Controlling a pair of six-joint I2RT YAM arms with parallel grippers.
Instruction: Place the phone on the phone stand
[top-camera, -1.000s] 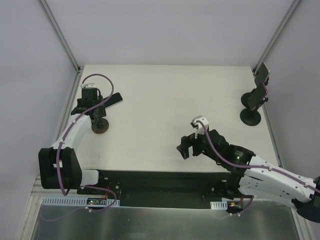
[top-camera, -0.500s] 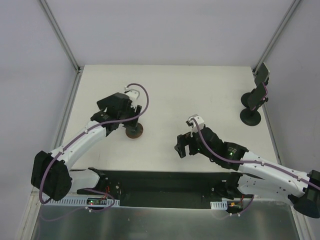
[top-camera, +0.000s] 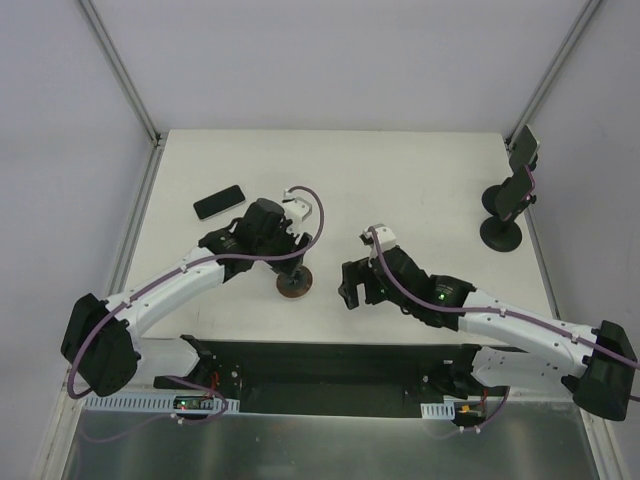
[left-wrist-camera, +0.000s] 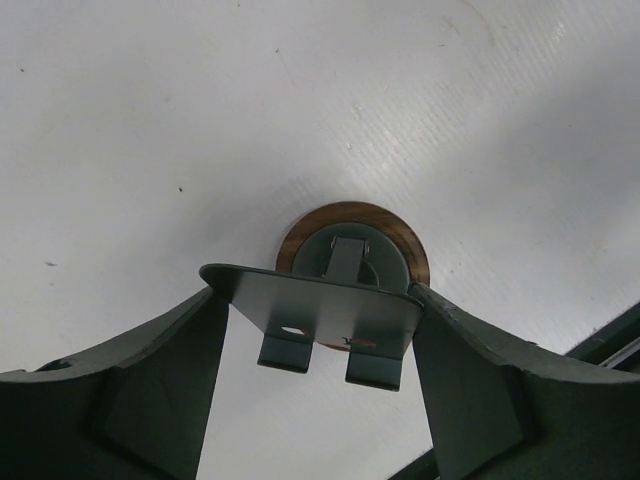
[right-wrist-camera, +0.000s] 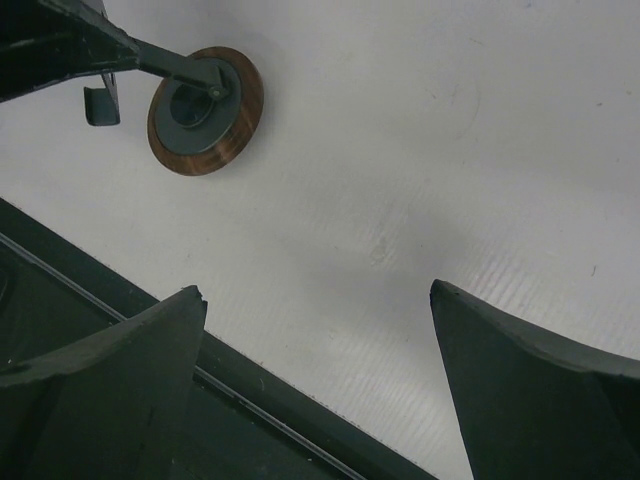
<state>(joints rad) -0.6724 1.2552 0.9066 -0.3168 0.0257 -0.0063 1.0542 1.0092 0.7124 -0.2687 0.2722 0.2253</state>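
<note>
While the left pincer (left-wrist-camera: 317, 300) lets go of the phone stand's head, repositioning looks to be the step: a second ago the stand was far left, now front-centre. The phone (top-camera: 218, 202) lies flat on the surface (top-camera: 400, 180), back-left. The right pincer (right-wrist-camera: 317, 292) is spread, empty. Next: fetch the phone.

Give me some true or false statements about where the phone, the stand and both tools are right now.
1. The phone lies flat on the table. True.
2. The left tool is letting go of the phone stand's head. True.
3. The right tool holds the phone. False: it is open and empty.
4. The phone stand's base is square. False: it is round.
</note>
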